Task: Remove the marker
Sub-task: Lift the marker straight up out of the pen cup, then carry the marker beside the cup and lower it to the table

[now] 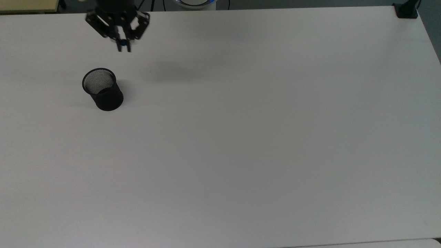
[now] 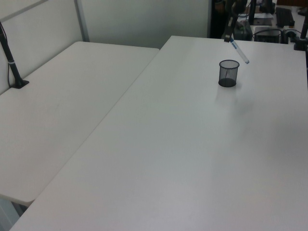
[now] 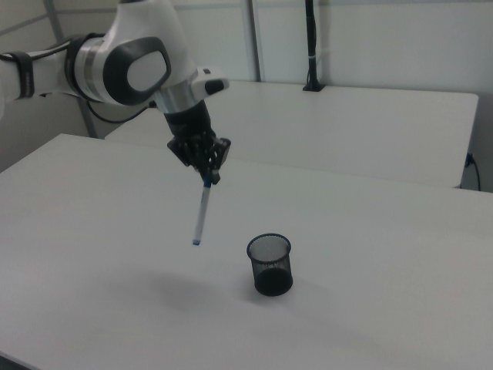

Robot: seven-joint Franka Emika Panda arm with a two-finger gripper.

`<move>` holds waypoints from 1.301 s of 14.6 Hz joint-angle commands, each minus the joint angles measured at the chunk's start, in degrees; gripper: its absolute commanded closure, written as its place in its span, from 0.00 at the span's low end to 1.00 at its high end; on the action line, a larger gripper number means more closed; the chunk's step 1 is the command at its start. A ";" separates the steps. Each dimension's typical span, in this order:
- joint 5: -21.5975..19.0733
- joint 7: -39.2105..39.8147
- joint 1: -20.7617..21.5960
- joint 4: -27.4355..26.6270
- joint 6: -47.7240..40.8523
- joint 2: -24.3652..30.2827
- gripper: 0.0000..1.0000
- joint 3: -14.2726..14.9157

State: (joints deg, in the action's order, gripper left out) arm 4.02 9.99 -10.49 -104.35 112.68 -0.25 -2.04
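My gripper [image 1: 124, 46] [image 3: 209, 178] is shut on the blue cap end of the marker [image 3: 201, 213] [image 2: 239, 52], whose white barrel hangs down at a slight tilt, well above the table. The black mesh cup [image 1: 102, 89] [image 3: 269, 264] [image 2: 228, 73] stands upright on the white table with nothing inside it. In the right view the marker hangs to the left of the cup and clear of it. From the top view only a spot of blue [image 1: 121, 43] shows between the fingers, up and to the right of the cup.
The white table [image 1: 241, 137] spreads wide and bare around the cup. A black clamp [image 1: 406, 10] sits at its far right corner in the top view. A second table [image 2: 57, 110] adjoins it on the left view's left, with a black post [image 2: 12, 67].
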 commanded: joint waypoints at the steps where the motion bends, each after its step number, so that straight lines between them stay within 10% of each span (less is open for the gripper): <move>1: -2.26 -3.48 2.40 0.37 -1.24 -5.54 0.90 -0.51; 19: 2.75 -12.80 6.36 -4.81 21.08 -18.90 0.89 -2.88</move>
State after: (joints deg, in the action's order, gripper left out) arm 5.59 -0.91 -4.96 -107.78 129.54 -17.51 -4.87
